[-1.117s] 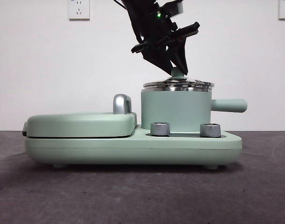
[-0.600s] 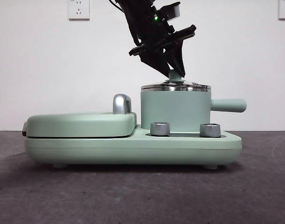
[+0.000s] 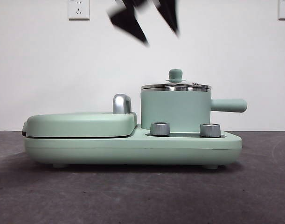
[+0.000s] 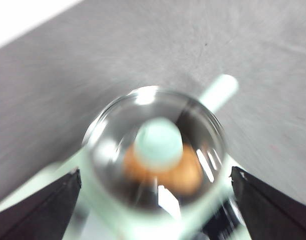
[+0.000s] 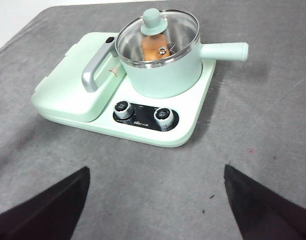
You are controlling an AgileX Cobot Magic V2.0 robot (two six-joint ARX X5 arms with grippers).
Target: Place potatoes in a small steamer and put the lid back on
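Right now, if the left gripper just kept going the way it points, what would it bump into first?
Most likely the lid's knob. The left gripper, open, looks down at a slant on the lid, which sits on the steamer with the potato under the glass. The picture is blurred, so depth is uncertain.

Front view: level with the surface, facing the pot (image 3: 176, 109) side-on. Left wrist view: angled down at the pot, close. Right wrist view: higher, angled down, farther from the pot.

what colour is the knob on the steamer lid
Mint green, matching the pot. The knob shows best in the right wrist view.
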